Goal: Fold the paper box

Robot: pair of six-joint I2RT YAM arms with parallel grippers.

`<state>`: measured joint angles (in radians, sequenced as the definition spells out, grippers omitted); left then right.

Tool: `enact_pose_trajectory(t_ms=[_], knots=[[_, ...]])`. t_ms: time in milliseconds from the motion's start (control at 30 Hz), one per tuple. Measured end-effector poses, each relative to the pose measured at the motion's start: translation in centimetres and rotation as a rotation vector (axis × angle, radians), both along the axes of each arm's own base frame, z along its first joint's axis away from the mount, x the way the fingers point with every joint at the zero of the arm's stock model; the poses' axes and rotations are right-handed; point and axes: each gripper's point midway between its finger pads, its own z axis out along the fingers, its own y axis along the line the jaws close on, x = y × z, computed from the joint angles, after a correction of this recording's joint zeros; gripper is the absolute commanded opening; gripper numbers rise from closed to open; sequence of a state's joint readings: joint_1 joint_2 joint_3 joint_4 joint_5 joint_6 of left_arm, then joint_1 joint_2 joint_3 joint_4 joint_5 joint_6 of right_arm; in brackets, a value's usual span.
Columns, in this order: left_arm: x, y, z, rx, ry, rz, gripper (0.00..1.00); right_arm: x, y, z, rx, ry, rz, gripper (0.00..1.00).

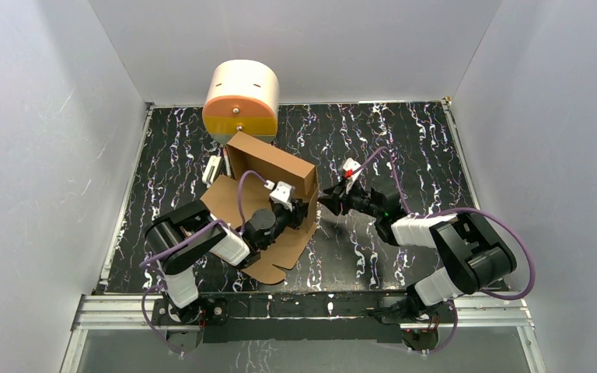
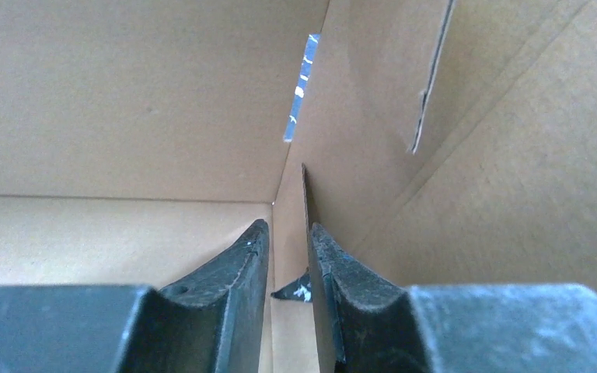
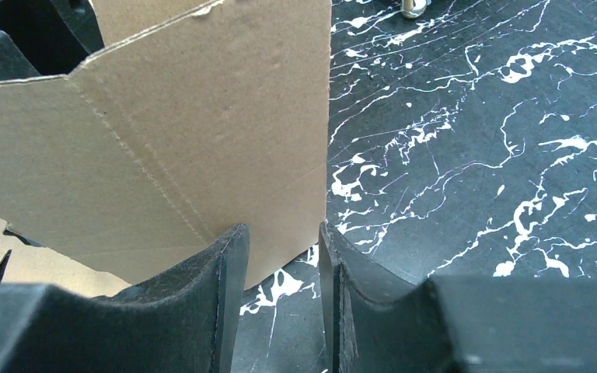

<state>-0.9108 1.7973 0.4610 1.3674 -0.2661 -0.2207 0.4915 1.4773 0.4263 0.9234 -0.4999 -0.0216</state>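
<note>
Two arms: both meet at the box (image 1: 268, 186), one from each side; I judge one works a panel while the other braces it.
Top view, box: left of centre on the desk (image 1: 412, 140), just in front of the cylinder (image 1: 241, 97). One wall stands upright, a side panel is raised, and a rounded flap lies flat toward the near edge.
Top view, left arm (image 1: 202, 241): elbow folded low near its base, forearm laid over the flat flap, wrist pushed into the raised part of the box.
Top view, right arm (image 1: 451, 249): elbow high and bent, forearm stretched low to the left, tips at the box's right edge.
Left wrist view, box (image 2: 124, 101): cardboard fills the view. Two walls meet at a corner with a slit of desk (image 2: 301, 78) showing through, so that corner is not closed.
Left wrist view, left jaws: narrowly parted, with the thin edge of a card panel standing in the gap, close along the right-hand one and clear of the other. Not clamped, as far as shows.
Right wrist view, box (image 3: 163, 140): a creased panel stands upright on the desk (image 3: 474, 155), its lower corner just ahead of the gap.
Right wrist view, right jaws: partly parted, holding nothing. The panel faces them flat on, which suits pushing or steadying, not pinching.
Step, judged: tucking a side wall at the corner; most of the folding is not yet done.
</note>
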Motion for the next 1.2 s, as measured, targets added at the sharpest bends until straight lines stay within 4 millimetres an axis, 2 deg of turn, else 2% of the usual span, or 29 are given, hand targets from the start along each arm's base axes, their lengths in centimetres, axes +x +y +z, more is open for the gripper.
enact_pose_trajectory(t_ms=[100,167,233,367,467,767,900,1067,1200], knots=[[-0.7,0.9,0.0,0.002,0.016,0.005,0.26,-0.1,0.1,0.0,0.000,-0.001,0.004,0.47],[-1.2,1.6,0.7,-0.010,0.023,0.011,0.26,-0.2,0.2,0.0,0.000,0.000,0.008,0.49],[-1.3,2.2,2.1,-0.042,0.018,0.017,0.28,-0.4,0.4,0.0,0.001,0.000,0.018,0.50],[-1.2,3.4,6.2,-0.152,0.000,0.038,0.32,-0.9,0.8,-0.2,-0.002,0.002,0.035,0.51],[-0.8,4.8,8.1,-0.232,0.025,0.059,0.35,-1.3,1.0,-0.5,-0.006,0.008,0.046,0.52],[0.6,10.1,10.3,-0.505,0.169,0.182,0.49,-2.1,1.6,-0.7,-0.009,0.008,0.067,0.54],[1.1,11.2,11.7,-0.631,0.209,0.201,0.52,-2.1,1.8,-0.6,-0.009,-0.002,0.066,0.54],[2.0,12.2,11.8,-0.737,0.274,0.237,0.54,-2.2,2.1,-0.5,-0.012,-0.013,0.057,0.55],[3.4,12.7,11.9,-0.825,0.329,0.272,0.54,-2.1,2.3,-0.5,-0.017,-0.022,0.041,0.56]])
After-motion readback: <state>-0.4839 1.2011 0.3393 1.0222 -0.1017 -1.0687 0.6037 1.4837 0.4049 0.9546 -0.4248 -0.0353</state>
